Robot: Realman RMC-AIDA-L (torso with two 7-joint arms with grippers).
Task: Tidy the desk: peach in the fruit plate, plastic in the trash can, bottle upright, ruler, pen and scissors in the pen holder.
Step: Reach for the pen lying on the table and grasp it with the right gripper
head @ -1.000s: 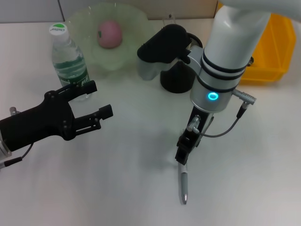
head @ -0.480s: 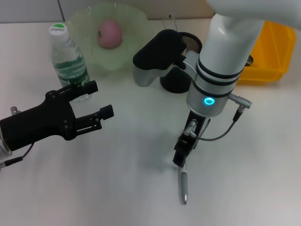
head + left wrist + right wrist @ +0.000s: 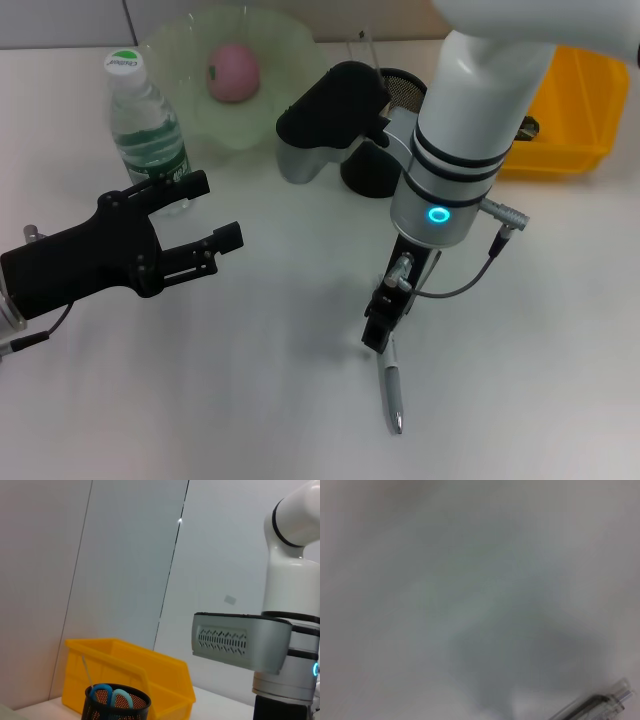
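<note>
Pen (image 3: 393,395) is lying flat on the desk (image 3: 250,400), directly below the right gripper (image 3: 377,333), its upper end right at the fingertips and its tip pointing away toward the near edge. Right gripper is pointing straight down at the pen's top end, its fingers partly open; cannot tell whether they are touching the pen. In the right wrist view only the pen's clip end (image 3: 600,706) is showing over blurred desk surface. Left gripper (image 3: 205,215) is hovering well off to the left of the right one, fingers spread apart, holding nothing. Bottle (image 3: 143,128) is standing upright just behind the left gripper's fingers. Peach (image 3: 233,71) is sitting in the plate (image 3: 290,50), beyond the bottle. Holder (image 3: 375,170) is standing behind the right arm, partly hidden by it; in the left wrist view scissors (image 3: 111,696) are sticking out of the holder (image 3: 117,707). Yellow bin (image 3: 575,110) is sitting to the right of the holder.
</note>
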